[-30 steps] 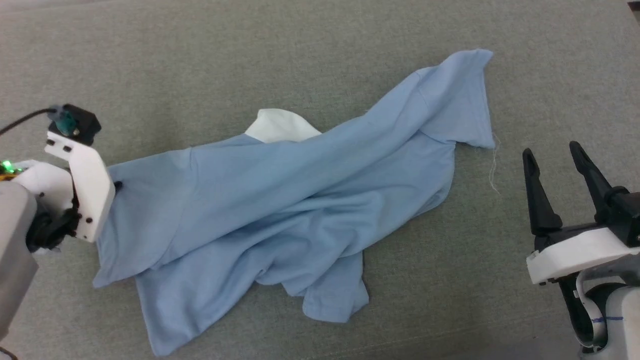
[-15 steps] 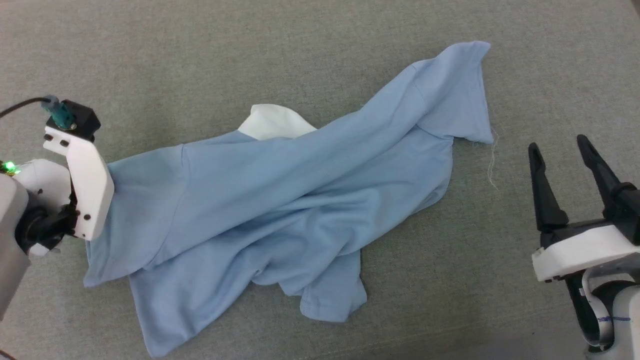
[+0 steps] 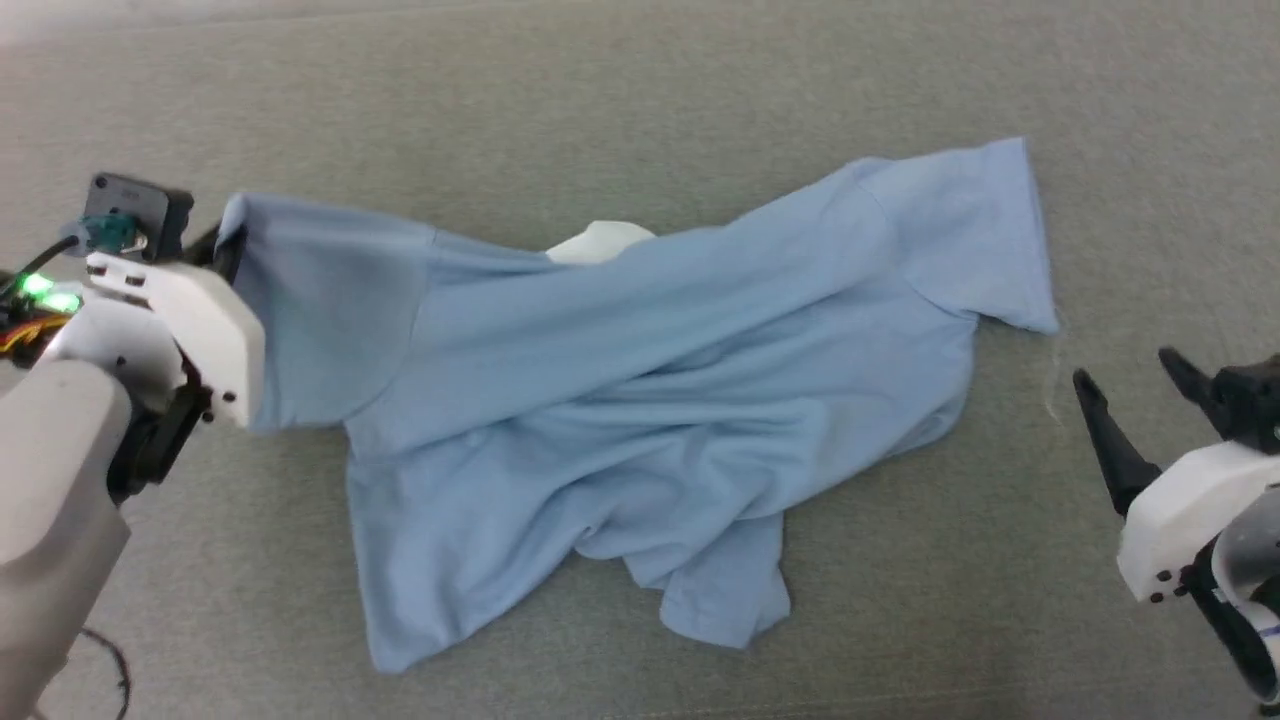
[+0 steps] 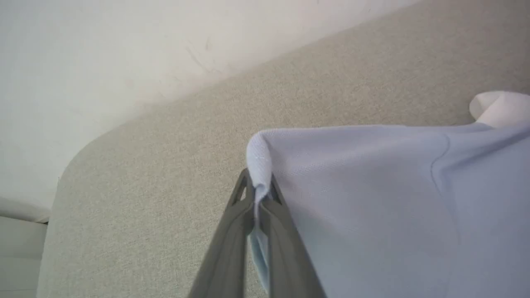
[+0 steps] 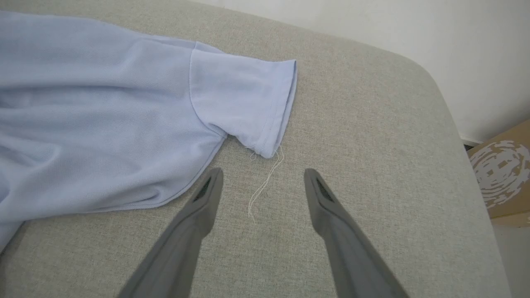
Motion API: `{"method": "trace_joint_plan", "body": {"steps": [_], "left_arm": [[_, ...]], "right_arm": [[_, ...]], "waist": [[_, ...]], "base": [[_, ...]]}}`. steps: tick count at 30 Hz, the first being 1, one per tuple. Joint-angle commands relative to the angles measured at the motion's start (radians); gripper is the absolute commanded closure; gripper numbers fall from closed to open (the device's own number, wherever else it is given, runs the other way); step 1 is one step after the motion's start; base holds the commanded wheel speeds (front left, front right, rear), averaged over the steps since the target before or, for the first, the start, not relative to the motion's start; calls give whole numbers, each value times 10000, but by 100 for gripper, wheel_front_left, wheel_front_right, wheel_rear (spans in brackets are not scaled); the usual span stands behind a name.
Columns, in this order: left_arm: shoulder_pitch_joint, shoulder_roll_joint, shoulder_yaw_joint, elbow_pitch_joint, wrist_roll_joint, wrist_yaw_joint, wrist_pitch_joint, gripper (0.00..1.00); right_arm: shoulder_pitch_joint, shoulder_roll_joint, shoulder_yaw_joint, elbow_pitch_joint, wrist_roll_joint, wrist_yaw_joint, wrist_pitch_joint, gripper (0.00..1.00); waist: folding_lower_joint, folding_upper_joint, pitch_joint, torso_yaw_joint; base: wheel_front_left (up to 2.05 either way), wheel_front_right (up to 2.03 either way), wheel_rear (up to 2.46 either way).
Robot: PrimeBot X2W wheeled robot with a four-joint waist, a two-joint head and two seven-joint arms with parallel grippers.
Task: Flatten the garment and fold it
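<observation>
At left edge of head view: left pincer (image 4: 256, 188), clamped tight on hem of one sleeve (image 3: 330, 310) of garment (image 3: 640, 400), cloth pinched between both fingers and raised off worktop (image 3: 600, 90). Outward from grip: light-blue body crumpled and twisted across middle of worktop, white collar (image 3: 600, 240) peeking out at far edge, lower folds bunched toward near side. At right: right pincer (image 5: 263, 176), spread wide, empty, high over worktop just beside opposite sleeve (image 5: 244, 99), loose thread (image 5: 265, 186) lying between its fingers. Step in hand, by judgement: flattening. Advice: take opposite sleeve hem deep between fingers, then draw both ends apart evenly, low and slow, stretching shoulders taut without letting cloth slip from either grip.
</observation>
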Motion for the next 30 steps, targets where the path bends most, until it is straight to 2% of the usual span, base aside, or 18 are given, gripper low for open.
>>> {"method": "trace_joint_plan", "body": {"steps": [1, 6, 9, 13, 21, 30], "left_arm": [[131, -65, 122, -178, 106, 191, -257, 100], [499, -217, 248, -1683, 231, 663, -1071, 100], [706, -296, 201, -2653, 322, 930, -1186, 100], [910, -462, 56, -3799, 573, 1310, -1320, 100], [1175, -884, -362, -5299, 1047, 1816, -1476, 100], [1058, -1270, -723, -5867, 1269, 1899, -1428, 100]], "right_arm": [[-135, -189, 65, 55, 282, -21, 408, 0], [-1061, -1299, -60, 138, 1426, -21, 3102, 0], [-2069, -1842, -142, 354, 1724, -21, 4040, 0], [-3467, -2645, 46, 1312, 1695, -21, 4792, 0], [-5486, -3799, 742, 3817, 1460, -21, 5301, 0], [-6103, -4418, 1749, 5601, 1327, -21, 4711, 0]], "waist": [[0, 0, -330, 621], [0, 0, -85, 1350], [0, 0, 263, 1809], [0, 0, 810, 2429], [0, 0, 1647, 3483], [0, 0, 2051, 4013]], "base": [[0, 0, 0], [0, 0, 0], [0, 0, 0], [0, 0, 0], [0, 0, 0], [0, 0, 0]]}}
